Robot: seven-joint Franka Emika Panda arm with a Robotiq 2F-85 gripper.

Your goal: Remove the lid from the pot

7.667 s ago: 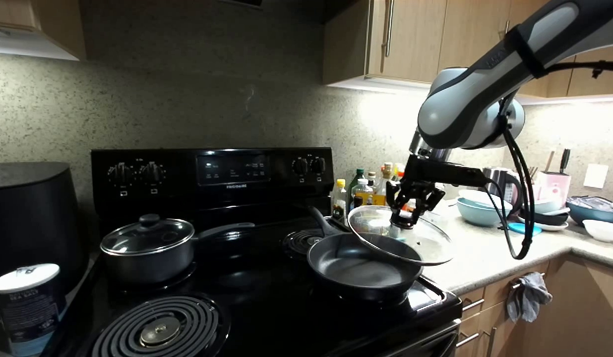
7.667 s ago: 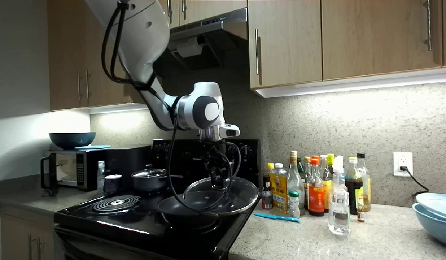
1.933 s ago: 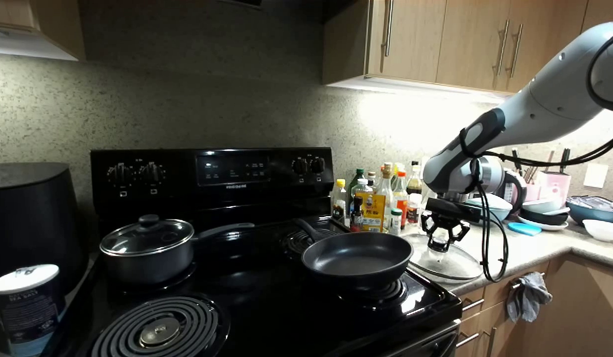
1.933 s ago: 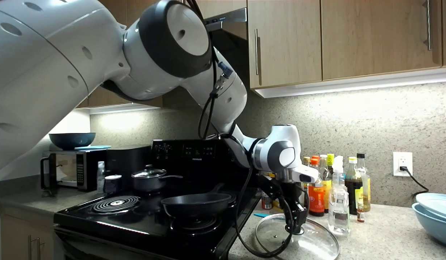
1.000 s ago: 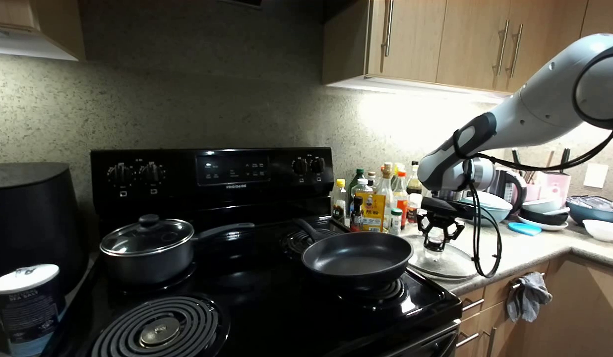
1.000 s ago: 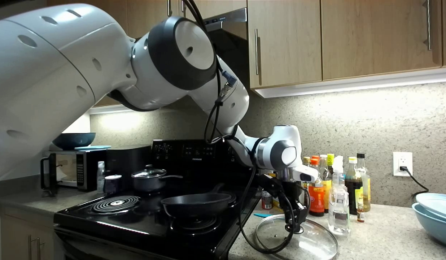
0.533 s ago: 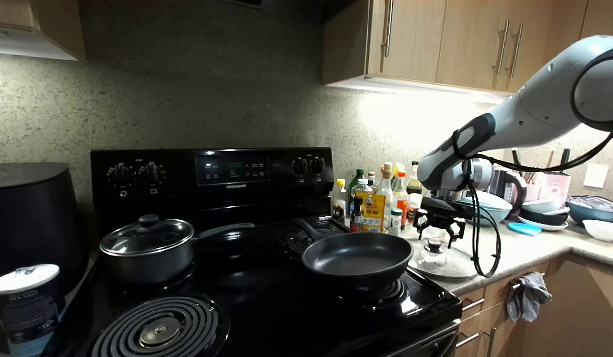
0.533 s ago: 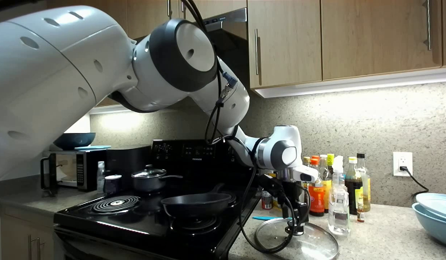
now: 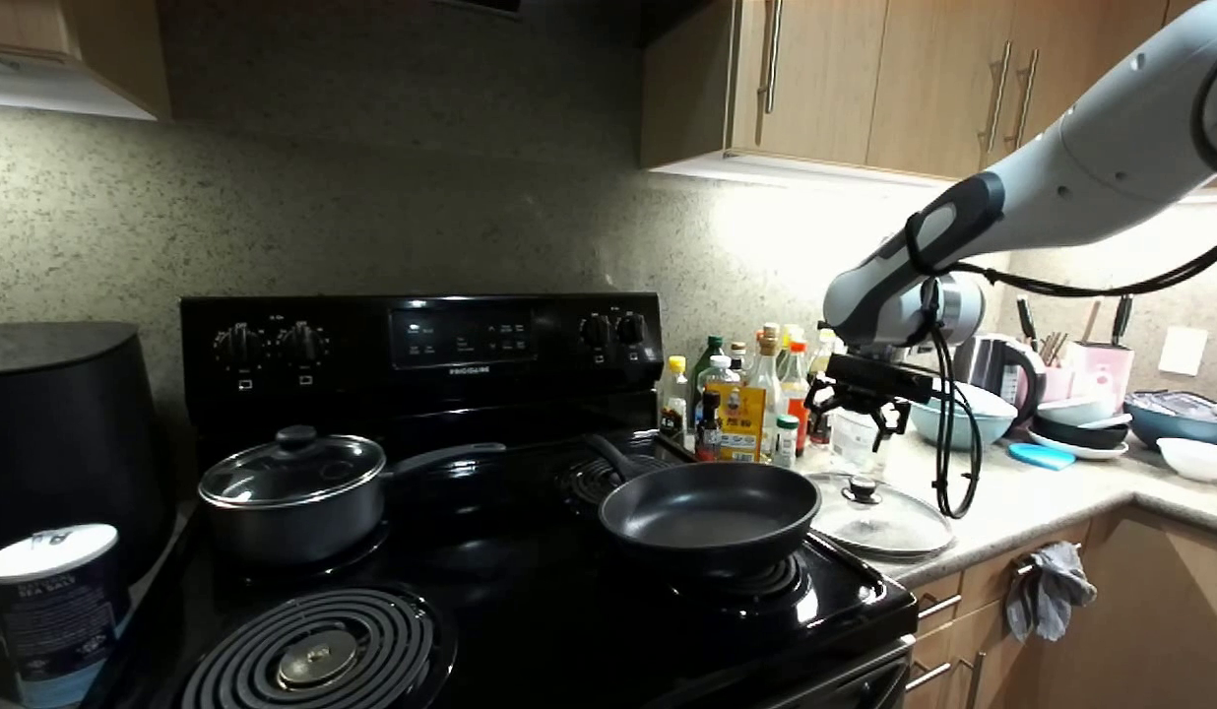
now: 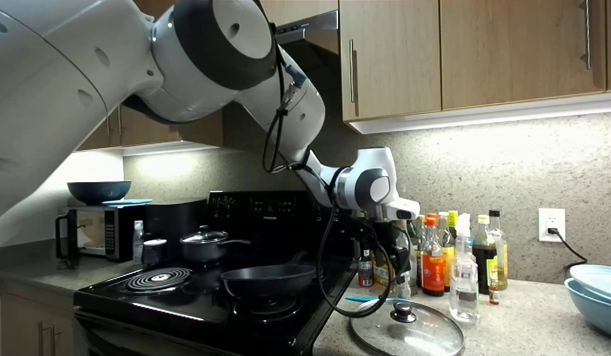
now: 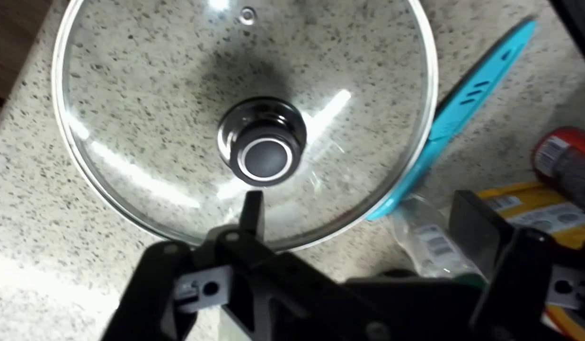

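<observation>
The pot, a wide black pan, stands uncovered on a burner, its inside bare. Flat on the counter to its right in an exterior view lies the clear glass lid, metal-rimmed, with its black knob upward. My gripper hangs above the lid in both exterior views, apart from the knob. In the wrist view, the gripper has its fingers wide apart with nothing held between them. The whole knob shows there, beyond the left fingertip; the lid's far edge is cut off.
A lidded saucepan sits on the stove's far burner. Bottles and a spray bottle crowd the counter behind the lid. A turquoise utensil touches or nearly touches the lid's rim. Bowls stand farther along the counter.
Earlier the lid hung tilted over the pan in my grip; now it rests on the counter. Over the last second my gripper has opened, let go of the knob and risen.
</observation>
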